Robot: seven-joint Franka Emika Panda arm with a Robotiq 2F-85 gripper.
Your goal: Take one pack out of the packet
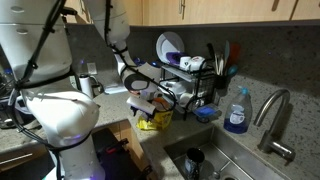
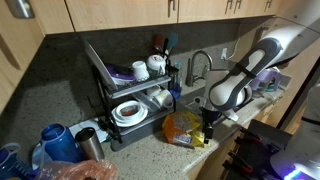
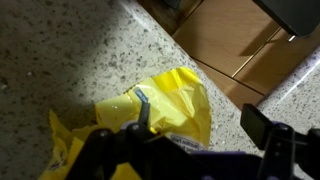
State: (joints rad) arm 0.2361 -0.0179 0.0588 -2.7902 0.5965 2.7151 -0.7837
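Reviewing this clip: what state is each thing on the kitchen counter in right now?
Crumpled yellow plastic packet: resting on the speckled stone counter, below the gripper.
Robotiq gripper: open, one jaw over the packet, the other past its edge.
Curved metal faucet: off, no water visible.
Blue dish-soap bottle: upright beside the faucet.
Black wire dish rack: loaded with plates and mugs.

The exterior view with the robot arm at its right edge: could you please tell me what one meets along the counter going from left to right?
blue jug → metal cup → white plates in the dish rack → yellow packet → gripper
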